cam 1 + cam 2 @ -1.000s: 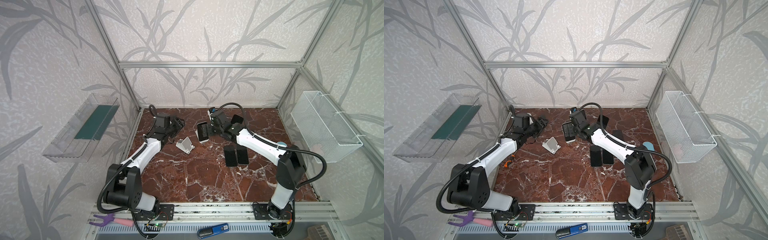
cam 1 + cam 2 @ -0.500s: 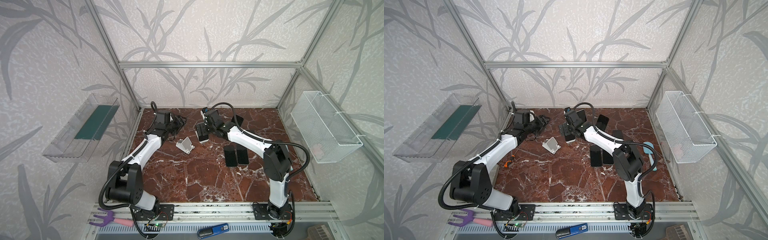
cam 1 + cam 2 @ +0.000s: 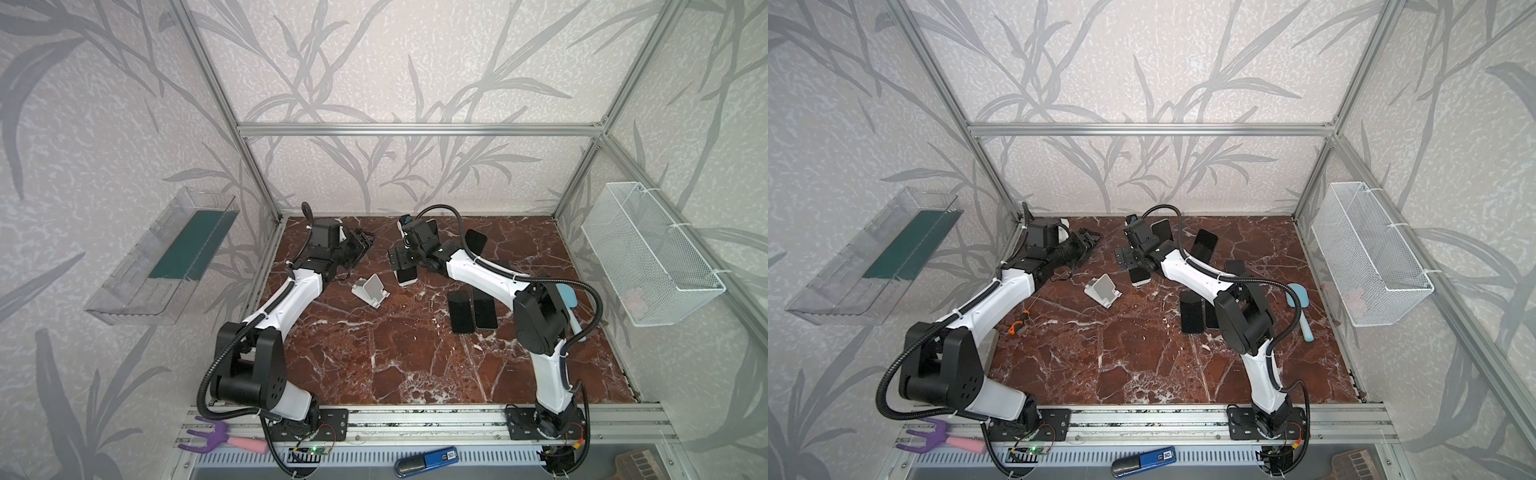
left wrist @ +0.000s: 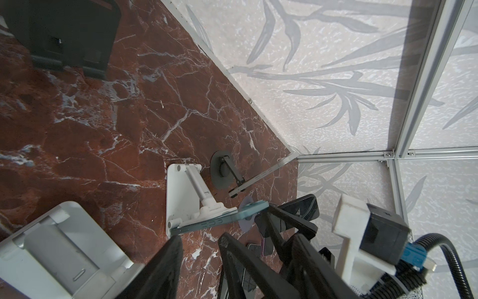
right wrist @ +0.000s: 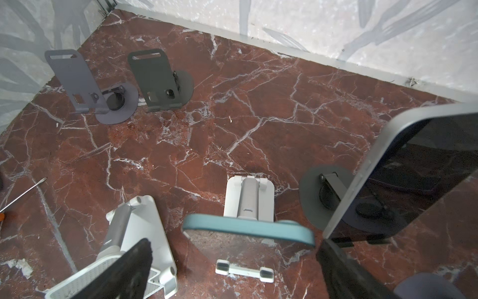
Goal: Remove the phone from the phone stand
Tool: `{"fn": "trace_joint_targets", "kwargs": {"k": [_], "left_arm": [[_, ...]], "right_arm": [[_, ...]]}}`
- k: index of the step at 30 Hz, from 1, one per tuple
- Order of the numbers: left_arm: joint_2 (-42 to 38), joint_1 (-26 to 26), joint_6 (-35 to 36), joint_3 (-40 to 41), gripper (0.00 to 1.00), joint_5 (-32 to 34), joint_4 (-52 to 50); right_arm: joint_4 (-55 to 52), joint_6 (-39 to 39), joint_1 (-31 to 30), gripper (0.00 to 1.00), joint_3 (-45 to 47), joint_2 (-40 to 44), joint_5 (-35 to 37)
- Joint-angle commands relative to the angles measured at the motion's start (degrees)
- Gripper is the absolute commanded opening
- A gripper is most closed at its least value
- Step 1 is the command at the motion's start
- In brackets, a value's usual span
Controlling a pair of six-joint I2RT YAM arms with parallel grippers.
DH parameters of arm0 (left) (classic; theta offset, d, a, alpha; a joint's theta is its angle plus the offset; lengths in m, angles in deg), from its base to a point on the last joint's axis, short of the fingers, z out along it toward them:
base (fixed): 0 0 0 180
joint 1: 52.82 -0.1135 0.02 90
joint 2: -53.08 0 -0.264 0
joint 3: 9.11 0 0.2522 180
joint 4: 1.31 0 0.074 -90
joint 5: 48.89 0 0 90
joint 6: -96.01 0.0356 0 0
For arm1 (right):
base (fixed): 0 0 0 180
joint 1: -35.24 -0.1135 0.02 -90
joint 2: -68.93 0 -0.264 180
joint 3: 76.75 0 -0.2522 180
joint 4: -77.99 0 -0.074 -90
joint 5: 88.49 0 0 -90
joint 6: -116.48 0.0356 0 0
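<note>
The phone (image 5: 248,229), teal-edged, leans on a white phone stand (image 5: 248,202) near the back middle of the marble floor; both top views show the phone (image 3: 406,275) (image 3: 1140,277). My right gripper (image 5: 236,274) hangs just above its upper edge, open, one finger (image 5: 129,269) on either side and apart from it; from above, the right gripper (image 3: 400,258) covers the phone's upper part. My left gripper (image 3: 365,243) (image 4: 207,246) is off to the left, partly open with only floor between its fingers, facing the phone (image 4: 219,220).
An empty white stand (image 3: 371,291) (image 5: 139,233) lies close beside the phone. A dark-screened phone on a grey round-based stand (image 5: 403,176) rises close on the other side. Two black phones (image 3: 471,309) lie flat. Two empty grey stands (image 5: 80,82) sit at the back left. A screwdriver (image 3: 1018,323) lies by the left arm.
The right arm has swung leftward, bringing its open gripper over the phone on the stand. The left gripper has barely moved at the back.
</note>
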Motion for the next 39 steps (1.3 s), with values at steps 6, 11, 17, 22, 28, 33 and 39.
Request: {"fn": "trace_joint_targets", "kwargs": {"k": [6, 11, 17, 22, 28, 33, 39], "left_arm": [[-2.02, -0.73, 0.44, 0.56, 0.68, -0.45, 1.61], [-1.99, -1.55, -0.15, 0.56, 0.68, -0.95, 1.83], [-1.49, -2.43, -0.88, 0.91, 0.68, -1.55, 2.71], [-1.4, -2.62, -0.53, 1.0, 0.68, -1.33, 2.79], [-1.38, -2.71, -0.46, 1.0, 0.68, -1.5, 2.94], [-1.75, -2.66, -0.26, 1.08, 0.68, -1.5, 3.18], [-2.61, -2.71, -0.35, 1.33, 0.68, -1.68, 3.85]], "right_arm": [[-3.56, -1.37, 2.15, 0.99, -6.36, -5.06, -2.41], [-2.94, -1.11, 2.52, 0.99, -7.86, -6.92, -3.35], [-0.26, -0.29, 2.6, 0.92, -7.23, -8.06, -4.36], [3.98, 1.28, 2.39, 0.84, -4.01, -7.47, -5.53], [6.48, 0.66, 2.29, 0.75, -0.53, -5.2, -3.38], [10.22, 0.58, 2.17, 0.71, 3.56, -1.4, -2.83], [10.64, 0.44, 1.7, 0.7, 3.66, 2.64, -3.87]]}}
